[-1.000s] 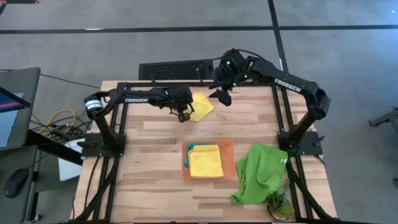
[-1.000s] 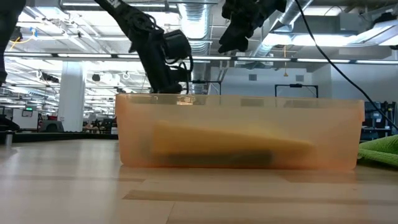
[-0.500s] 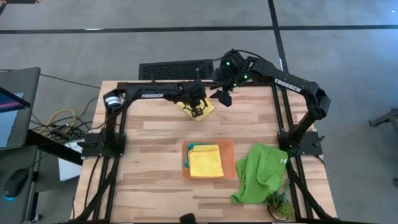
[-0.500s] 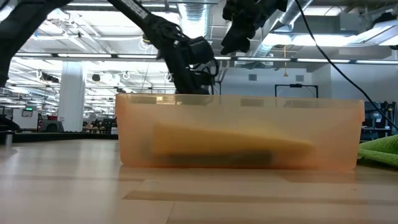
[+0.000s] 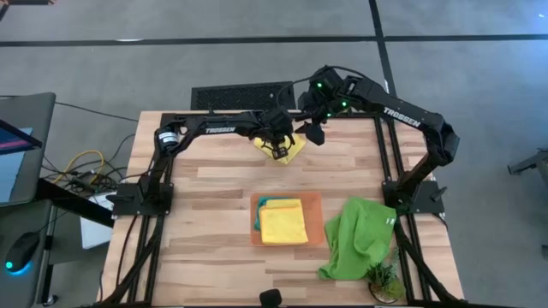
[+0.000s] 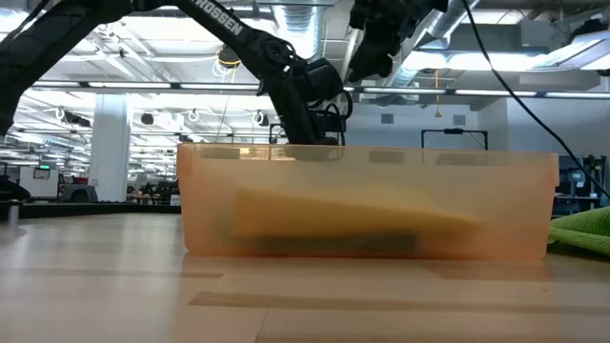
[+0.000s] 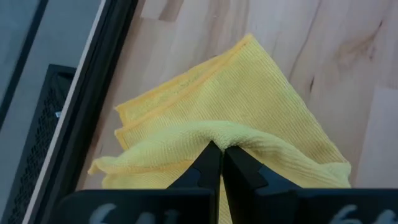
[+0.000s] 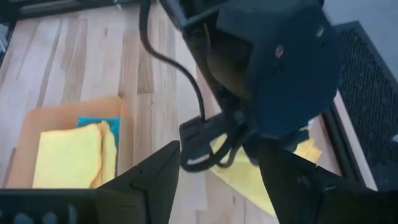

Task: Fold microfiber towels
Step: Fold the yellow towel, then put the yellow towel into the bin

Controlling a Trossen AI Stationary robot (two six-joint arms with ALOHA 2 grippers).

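Observation:
A yellow towel (image 5: 291,152) lies at the table's far middle, partly folded over itself. My left gripper (image 5: 276,147) is over it, shut on a raised fold, as the left wrist view (image 7: 222,155) shows. My right gripper (image 5: 315,133) hovers open and empty just right of it, above the table (image 8: 217,180). A second yellow towel (image 5: 282,222) lies folded on a teal towel (image 5: 264,204) in the orange tray (image 5: 317,201). A lime green towel (image 5: 360,233) lies crumpled at the near right. My left gripper pinches a raised ridge of the yellow towel (image 7: 219,134) between its two fingertips (image 7: 208,163), coming from above and pointing down. The cloth drapes slack to both sides of the fingers. The rest of the towel (image 7: 236,87) lies on the table in layers.
The orange tray stands at the table's middle, close in front of the low camera (image 6: 367,205). A small green plant (image 5: 383,278) stands at the near right corner. A black frame rail (image 5: 214,115) runs along the far edge. Bare wood shows at the left.
My left gripper has gone toward the table's right edge, from the yellow towel's left side to over its middle. It has drawn that side of the cloth over the rest, which has slid right too. My right gripper has shifted slightly right.

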